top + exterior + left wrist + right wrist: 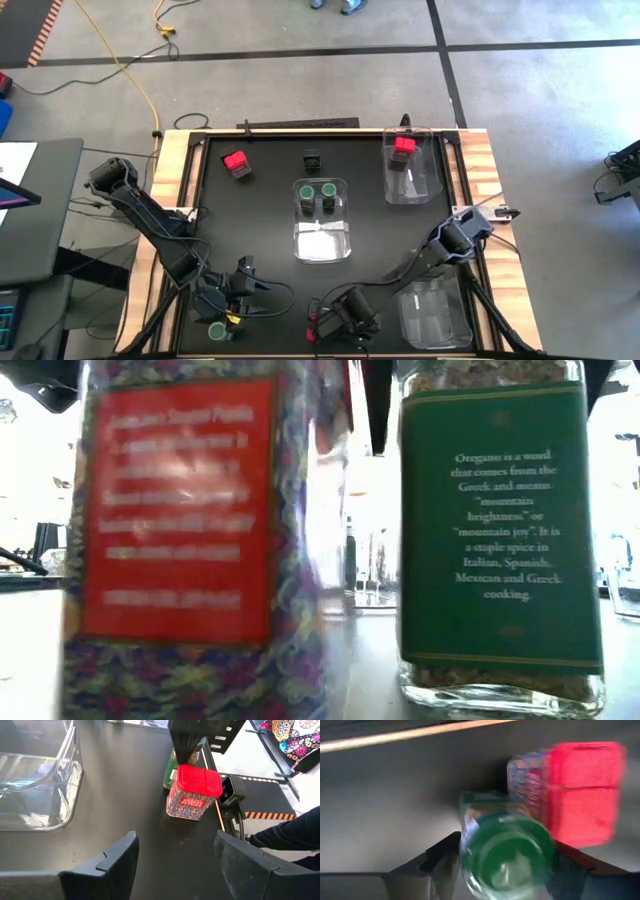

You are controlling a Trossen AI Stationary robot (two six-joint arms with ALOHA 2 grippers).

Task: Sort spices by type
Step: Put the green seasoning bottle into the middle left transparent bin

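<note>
Green-topped jar [507, 855], at the worktop's robot-side edge, stands inside the right hand [506, 842], clamping we cannot tell; left hand [176, 840] waits nearby, fingers apart; we judge the next move a lift to the middle bin [322, 255].

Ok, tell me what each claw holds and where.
Right claw is closing on the green-topped jar at its sides, near the lid. Left claw is open, holding nothing.

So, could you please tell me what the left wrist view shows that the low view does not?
Only the left wrist view shows the open left tool, a clear bin, the red box's lid and a person's sleeve. Only the low view shows the jar's readable oregano label. Both show the red box and the jar standing side by side.
</note>
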